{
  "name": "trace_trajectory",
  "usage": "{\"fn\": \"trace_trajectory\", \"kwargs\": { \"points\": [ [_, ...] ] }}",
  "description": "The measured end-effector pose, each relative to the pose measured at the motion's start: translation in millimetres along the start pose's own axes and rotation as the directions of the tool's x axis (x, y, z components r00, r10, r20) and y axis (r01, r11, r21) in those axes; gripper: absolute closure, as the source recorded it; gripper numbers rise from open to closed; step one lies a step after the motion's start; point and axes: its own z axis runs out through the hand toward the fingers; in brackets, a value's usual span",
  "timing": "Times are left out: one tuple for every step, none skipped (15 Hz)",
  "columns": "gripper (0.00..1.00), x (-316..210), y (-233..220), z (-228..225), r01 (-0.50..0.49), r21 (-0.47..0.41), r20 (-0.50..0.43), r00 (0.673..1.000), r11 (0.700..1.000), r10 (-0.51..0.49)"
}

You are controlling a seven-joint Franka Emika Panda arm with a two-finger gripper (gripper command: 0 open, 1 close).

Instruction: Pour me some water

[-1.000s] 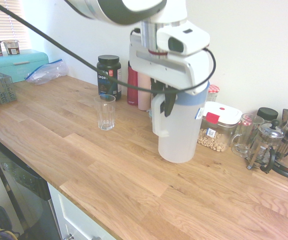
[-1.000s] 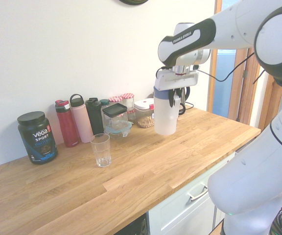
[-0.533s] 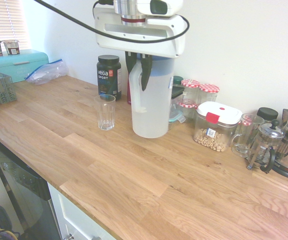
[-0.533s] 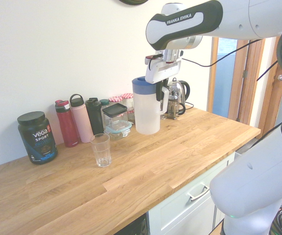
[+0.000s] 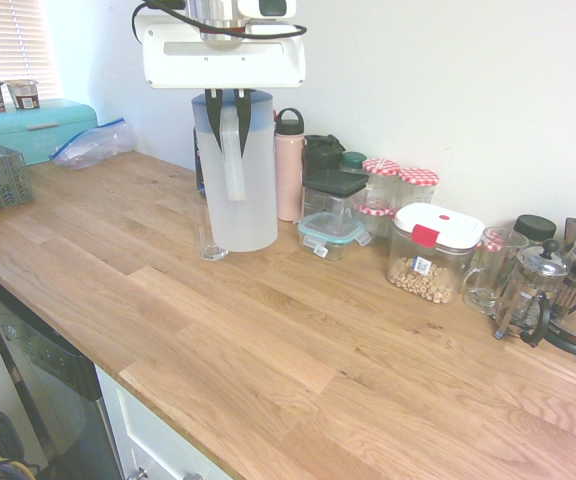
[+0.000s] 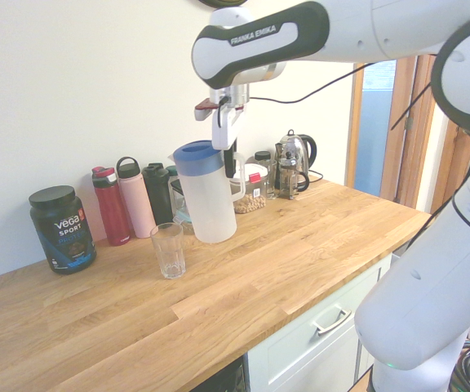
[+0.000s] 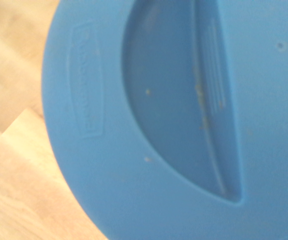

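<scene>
Because a full jug is best steered from its handle, the gripper [image 5: 229,152] had its two fingers closed on the upright handle [image 5: 233,175] of the pitcher [image 5: 250,195], one on each side. That hold left the spout [image 6: 172,158] free on the opposite side, facing toward the glass [image 6: 170,253], presumably so that tipping the wrist would send the water that way. The pitcher leaned slightly, its blue lid [image 6: 198,153] inclined toward the glass; this looked like the approach to the pour or its very start, as no stream showed. Whether the base was clear of the worktop [image 6: 300,269] could not be told for certain, nor could the water level through the cloudy wall. The glass stood upright on the wood near the pitcher, empty as far as could be seen, out in front of the bottles [image 6: 135,200] by the wall, which gave the pitcher room to come in beside it. The lid was on, likely to keep the flow to the spout, though its opening would need to be lined up with it. With a grip on the handle alone, the weight could swing, so a slow tilt with the spout over the rim seemed wise.
</scene>
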Motion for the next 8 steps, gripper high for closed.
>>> {"fn": "trace_trajectory", "kwargs": {
  "points": [
    [1.00,5.8,-9.5,3.4,0.053,-0.033,0.016,0.999,0.998,-0.052],
    [1.00,11.7,-15.1,5.4,0.103,-0.073,0.028,0.994,0.992,-0.101],
    [1.00,16.3,-17.0,6.6,0.142,-0.113,0.042,0.990,0.983,-0.138],
    [1.00,19.5,-17.7,6.8,0.170,-0.145,0.057,0.985,0.975,-0.163],
    [1.00,21.7,-18.7,6.9,0.191,-0.170,0.073,0.981,0.967,-0.181],
    [1.00,23.4,-21.4,7.2,0.207,-0.190,0.088,0.977,0.960,-0.194],
    [1.00,24.3,-27.2,8.5,0.224,-0.204,0.103,0.973,0.953,-0.207],
    [1.00,24.8,-35.1,10.9,0.245,-0.217,0.116,0.968,0.945,-0.224]
  ]
}}
